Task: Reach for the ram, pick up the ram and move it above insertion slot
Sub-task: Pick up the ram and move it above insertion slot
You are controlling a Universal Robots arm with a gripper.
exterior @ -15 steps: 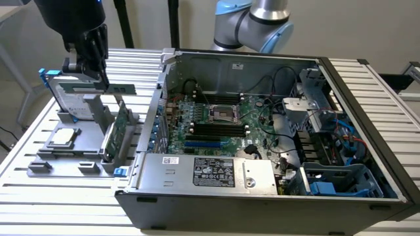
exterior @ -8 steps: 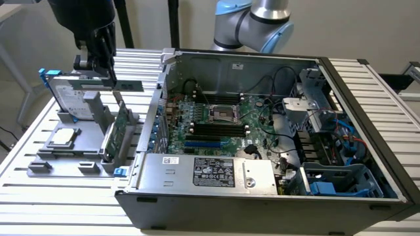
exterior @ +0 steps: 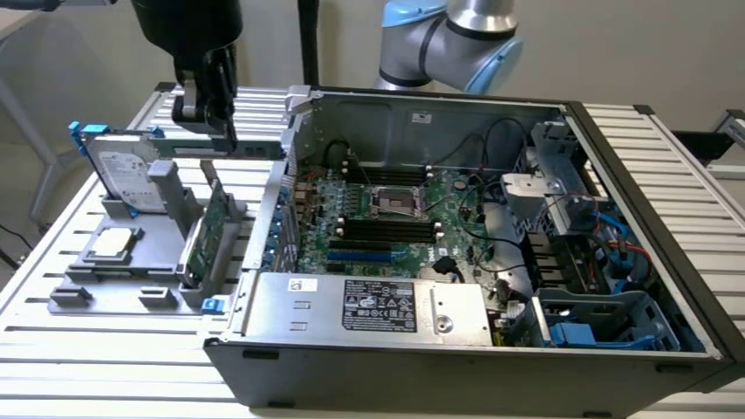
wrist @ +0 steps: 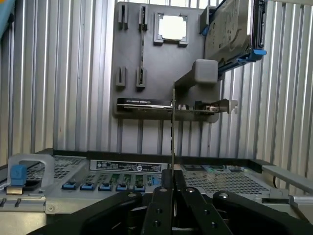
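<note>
Wrist view: gripper [wrist: 172, 188] clenched on the ram [wrist: 173, 132], seen edge-on as a thin vertical line rising from between the fingers. Exterior view: same gripper [exterior: 215, 118] hangs above the grey parts holder [exterior: 117, 271], on the exterior view's left of the open computer case [exterior: 466, 358]. Ram [exterior: 192, 142] lies as a horizontal strip at the fingertips, long axis running left-right. Memory slots [exterior: 390, 231] on the motherboard sit to the right and nearer, well apart from the ram. Ram not yet over them.
</note>
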